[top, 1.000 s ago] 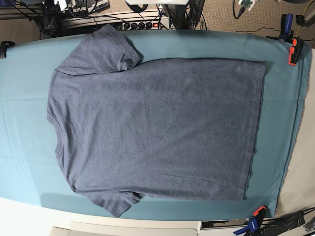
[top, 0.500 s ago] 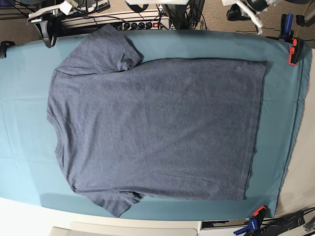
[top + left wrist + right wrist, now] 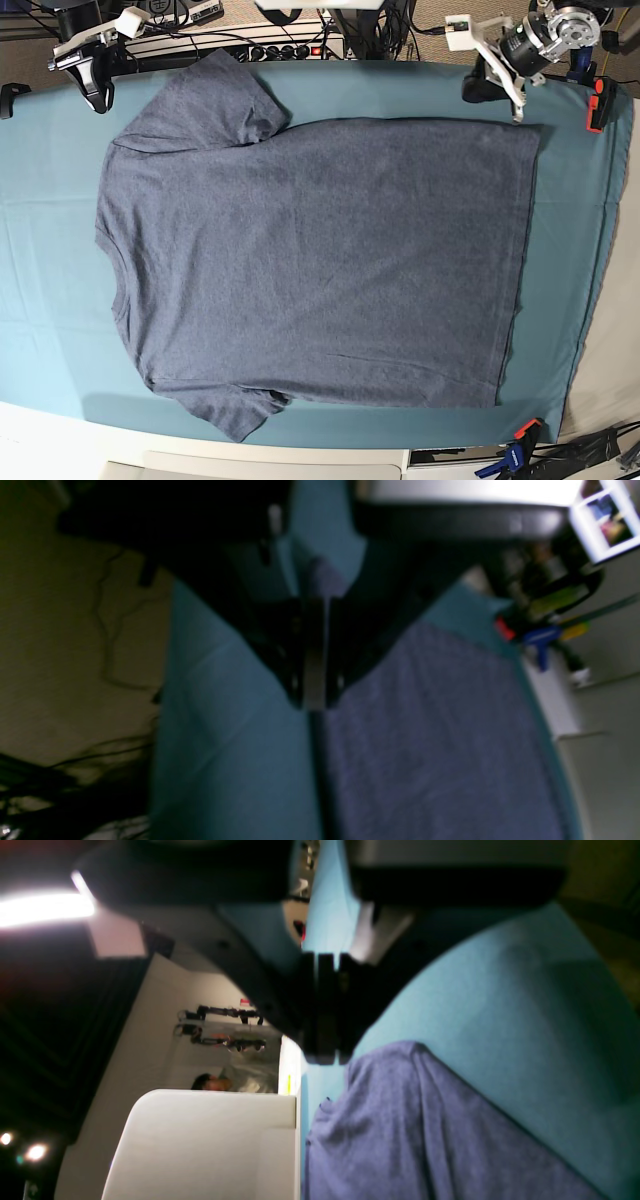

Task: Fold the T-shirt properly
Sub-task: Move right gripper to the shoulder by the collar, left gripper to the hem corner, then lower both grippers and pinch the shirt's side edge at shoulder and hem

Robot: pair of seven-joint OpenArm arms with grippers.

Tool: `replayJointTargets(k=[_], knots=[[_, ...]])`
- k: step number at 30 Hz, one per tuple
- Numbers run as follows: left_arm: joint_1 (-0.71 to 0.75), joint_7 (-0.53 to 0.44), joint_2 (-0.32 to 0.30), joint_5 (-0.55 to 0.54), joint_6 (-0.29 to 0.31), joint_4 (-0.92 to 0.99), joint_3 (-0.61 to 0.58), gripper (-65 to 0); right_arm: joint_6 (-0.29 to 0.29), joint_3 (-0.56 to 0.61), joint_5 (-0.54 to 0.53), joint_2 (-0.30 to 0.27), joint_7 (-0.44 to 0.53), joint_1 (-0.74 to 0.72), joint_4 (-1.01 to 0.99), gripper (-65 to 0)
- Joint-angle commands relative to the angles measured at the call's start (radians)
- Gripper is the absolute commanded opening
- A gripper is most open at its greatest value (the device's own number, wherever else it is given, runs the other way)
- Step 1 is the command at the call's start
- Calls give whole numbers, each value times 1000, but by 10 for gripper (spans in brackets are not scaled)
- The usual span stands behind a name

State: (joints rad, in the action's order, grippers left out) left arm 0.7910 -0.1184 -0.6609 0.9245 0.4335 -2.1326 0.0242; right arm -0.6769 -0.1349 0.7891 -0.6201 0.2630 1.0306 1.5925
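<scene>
The blue-grey T-shirt (image 3: 310, 260) lies spread flat on the teal table cloth (image 3: 50, 250), plain side up, collar to the left and hem to the right. One sleeve (image 3: 215, 100) points to the far edge, the other (image 3: 235, 415) to the near edge. My right gripper (image 3: 100, 97) hovers over the far left of the cloth, left of the far sleeve; in its wrist view (image 3: 325, 1055) the jaws are together and empty above the shirt (image 3: 400, 1130). My left gripper (image 3: 516, 110) hovers by the shirt's far right hem corner; in its wrist view (image 3: 314, 700) it is shut and empty over the shirt's edge (image 3: 425, 740).
An orange clamp (image 3: 597, 105) holds the cloth at the far right and a blue-and-orange clamp (image 3: 520, 440) at the near right. Cables and electronics (image 3: 270, 45) sit behind the far edge. A white surface (image 3: 610, 350) borders the cloth along the near edge.
Both arms have come further into the base view from the far edge, toward the shirt's far corners. The T-shirt has not moved.
</scene>
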Motion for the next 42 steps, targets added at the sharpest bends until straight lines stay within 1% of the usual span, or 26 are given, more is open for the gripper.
replayJointTargets(k=[1,4,6,8,10,12,13,14,16,19,22,26,30,31,32,35,41,42], knots=[[-6,-11,-9,-9,-13,-13,4,-650,-21,-8,-3,-12,9,3,11,-650],[-11,13,-6,-8,17,-13,5,-650,-21,-8,-3,-12,8,-24,11,-650],[-10,47,-6,-9,32,-13,5,-650,-21,-8,-7,-12,6,-50,11,-650],[-10,70,-6,-10,36,-13,5,-650,-21,-8,-20,-13,-23,-74,11,-650],[-10,74,-6,-13,35,-13,5,-650,-21,-6,-21,-19,-72,-101,11,-650],[-10,75,-6,-21,36,-13,4,-648,-21,12,-12,-42,-141,-127,11,-650],[-10,82,-6,-44,36,-13,4,-643,-21,24,9,-58,-172,-137,11,-650],[-10,89,-6,-71,36,-13,4,-635,-21,37,35,-77,-191,-145,11,-650],[-10,104,-4,-107,37,-13,4,-622,-21,70,73,-115,-195,-152,11,-650],[-6,104,-3,-118,39,-12,4,-619,21,137,83,-162,-195,-152,11,-650],[-6,104,-4,-118,40,-9,4,-619,77,198,83,-182,-231,-152,11,-650],[-6,104,-4,-119,45,-9,4,-619,192,249,84,-197,-270,-148,11,-650],[-4,104,-4,-135,89,-8,5,-619,291,275,112,-218,-295,-119,12,-650],[-4,103,-4,-143,89,-8,5,-619,314,278,126,-224,-298,-108,12,-650],[-4,103,-4,-145,89,-8,5,-619,325,280,133,-228,-302,-96,12,-650],[-5,103,-4,-145,88,-8,5,-619,321,280,156,-227,-303,-74,12,-650],[-8,103,-4,-145,88,-8,5,-619,321,280,186,-225,-320,-78,12,-650],[-8,103,-4,-145,88,-8,5,-619,321,280,190,-224,-320,-78,12,-636]])
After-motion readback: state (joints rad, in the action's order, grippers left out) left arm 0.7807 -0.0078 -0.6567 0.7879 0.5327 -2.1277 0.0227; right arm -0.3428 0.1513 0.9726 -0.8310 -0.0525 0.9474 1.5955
